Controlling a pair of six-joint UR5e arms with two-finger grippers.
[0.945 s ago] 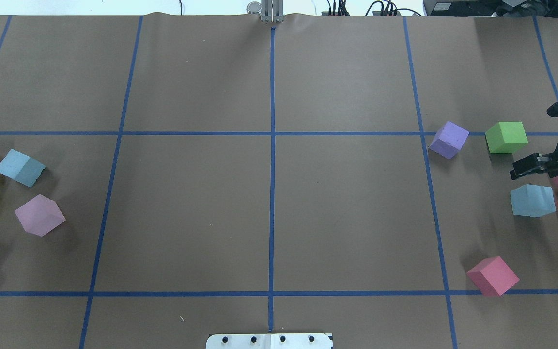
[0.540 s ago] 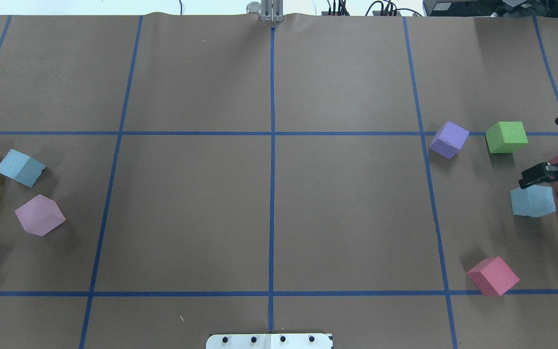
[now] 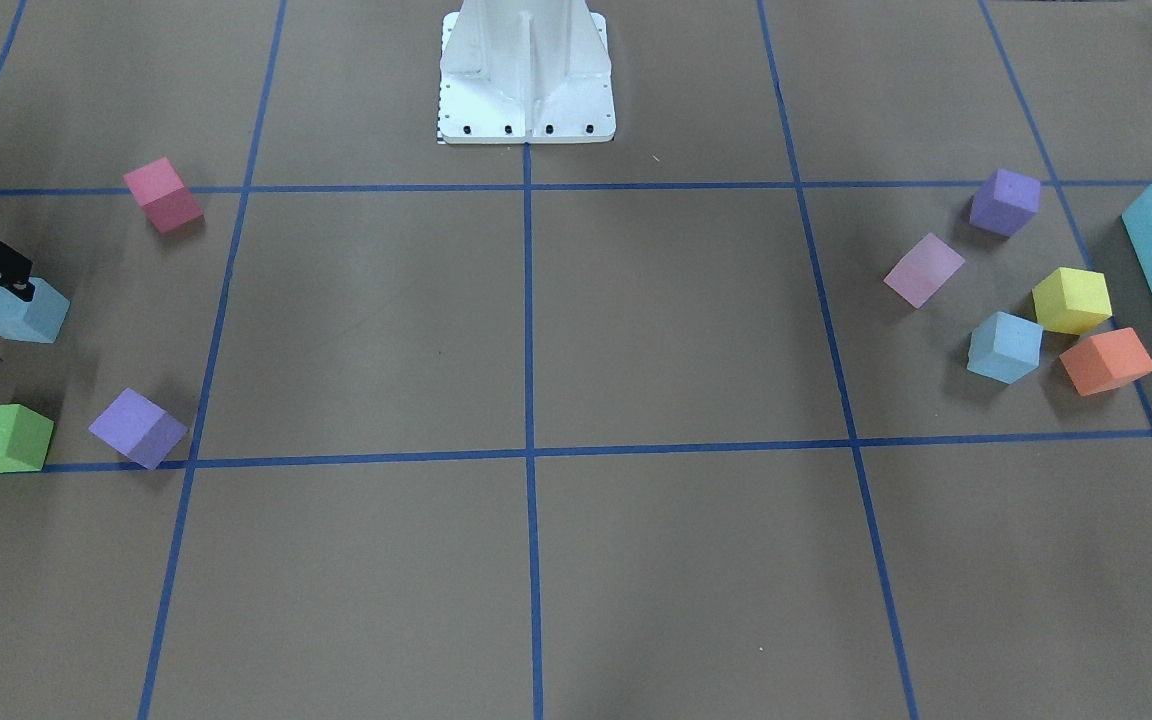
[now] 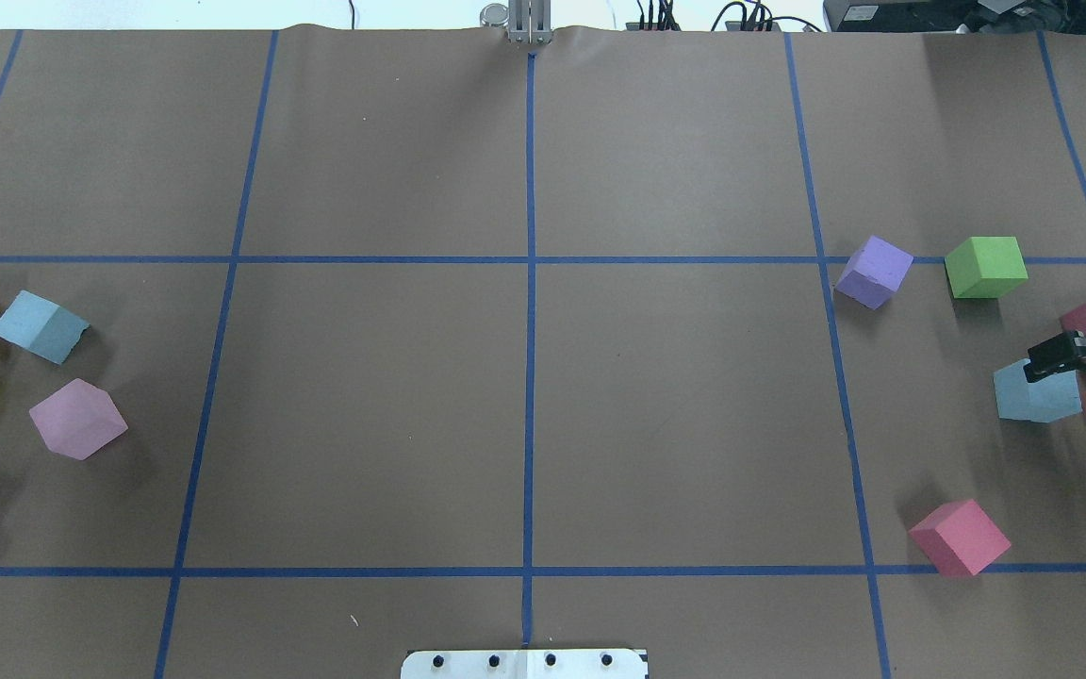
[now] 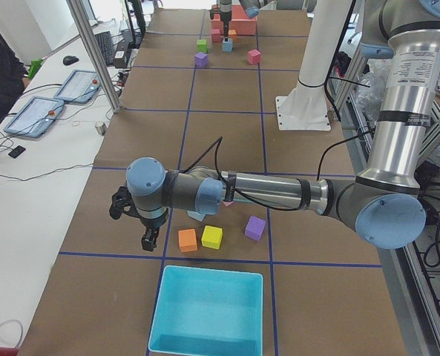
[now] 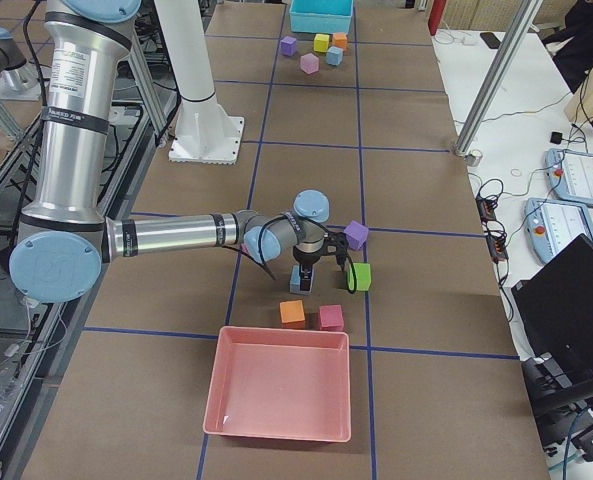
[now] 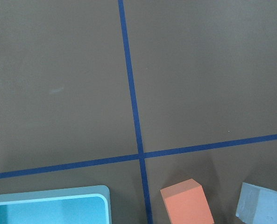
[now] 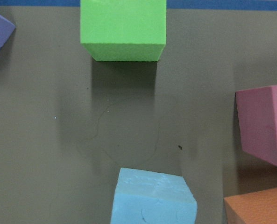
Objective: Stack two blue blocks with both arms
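My table [image 4: 364, 424] is covered in brown paper, and blue tape lines [image 4: 530, 377] divide it into a grid. Across from me, along its long side, runs a white bench [image 5: 56, 148] carrying two tablets [image 5: 77, 84] and a black laptop [image 6: 566, 300]. Between table and bench rise aluminium posts [image 5: 97, 59]. The light is even and soft.

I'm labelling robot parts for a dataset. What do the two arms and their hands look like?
The left arm and the right arm are both silver-grey tubes with light blue round joint caps. Thin black cables loop along each forearm. The left hand and the right hand are black. No markings are legible.
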